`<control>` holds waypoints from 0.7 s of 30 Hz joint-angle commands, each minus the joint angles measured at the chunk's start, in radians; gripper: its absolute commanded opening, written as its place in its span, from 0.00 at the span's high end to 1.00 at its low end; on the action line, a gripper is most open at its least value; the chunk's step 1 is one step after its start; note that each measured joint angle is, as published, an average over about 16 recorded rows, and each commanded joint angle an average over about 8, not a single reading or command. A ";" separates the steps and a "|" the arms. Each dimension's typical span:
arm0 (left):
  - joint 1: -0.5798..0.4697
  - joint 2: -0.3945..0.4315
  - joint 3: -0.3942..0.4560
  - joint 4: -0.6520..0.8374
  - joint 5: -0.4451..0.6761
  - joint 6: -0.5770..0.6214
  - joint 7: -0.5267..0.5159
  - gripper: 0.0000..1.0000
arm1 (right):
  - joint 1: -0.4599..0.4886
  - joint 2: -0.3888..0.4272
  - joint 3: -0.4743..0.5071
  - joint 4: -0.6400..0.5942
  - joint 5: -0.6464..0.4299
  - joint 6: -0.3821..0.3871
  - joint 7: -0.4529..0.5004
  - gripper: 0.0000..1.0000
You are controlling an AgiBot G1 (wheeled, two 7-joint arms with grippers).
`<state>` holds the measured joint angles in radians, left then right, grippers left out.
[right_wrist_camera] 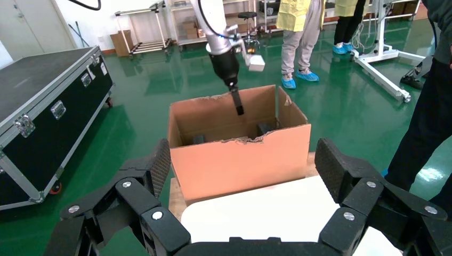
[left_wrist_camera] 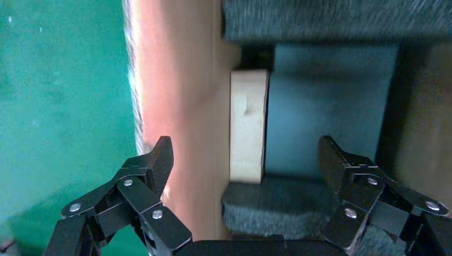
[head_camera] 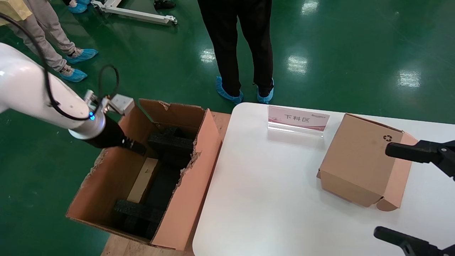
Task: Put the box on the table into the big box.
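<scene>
The left gripper (head_camera: 137, 147) is hanging with fingers spread and empty over the big box (head_camera: 185, 199); the box (head_camera: 144, 179) is lying inside, against the carton's wall between black foam blocks (head_camera: 170, 142), so the placing is looking done; on the white table (head_camera: 270, 199) a recycling-symbol box (head_camera: 359, 163) is sitting; the right gripper (right_wrist_camera: 242, 208) is hovering, fingers apart and empty, near it

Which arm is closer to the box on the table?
Right. The right gripper hangs open beside the recycling-mark box on the table. The left gripper is open above the big box, off the table's side.
</scene>
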<state>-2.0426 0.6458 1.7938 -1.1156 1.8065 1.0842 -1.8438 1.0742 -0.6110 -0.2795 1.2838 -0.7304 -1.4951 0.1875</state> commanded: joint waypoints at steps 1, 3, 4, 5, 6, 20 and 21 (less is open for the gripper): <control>-0.008 -0.012 -0.020 -0.001 -0.001 -0.005 0.009 0.00 | 0.000 0.000 0.000 0.000 0.000 0.000 0.000 0.00; -0.017 -0.031 -0.046 -0.004 -0.015 -0.016 0.032 0.00 | 0.000 0.000 0.000 0.000 0.000 0.000 0.000 0.00; -0.021 -0.043 -0.059 -0.006 -0.025 -0.023 0.047 0.00 | 0.000 0.000 0.000 0.000 0.000 0.000 0.000 0.00; -0.024 -0.054 -0.073 -0.009 -0.035 -0.030 0.062 0.00 | 0.000 0.000 0.000 0.000 0.000 0.000 0.000 0.00; -0.027 -0.066 -0.086 -0.011 -0.047 -0.038 0.078 0.00 | 0.000 0.000 0.000 0.000 0.000 0.000 0.000 0.00; 0.004 -0.272 -0.266 -0.070 -0.358 -0.152 0.418 0.00 | 0.000 0.000 0.000 0.000 0.000 0.000 0.000 0.00; 0.010 -0.283 -0.275 -0.074 -0.383 -0.157 0.439 0.00 | 0.000 0.000 0.000 0.000 0.000 0.000 0.000 0.00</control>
<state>-2.0356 0.3729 1.5273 -1.1861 1.4414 0.9330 -1.4216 1.0742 -0.6110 -0.2795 1.2838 -0.7304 -1.4950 0.1875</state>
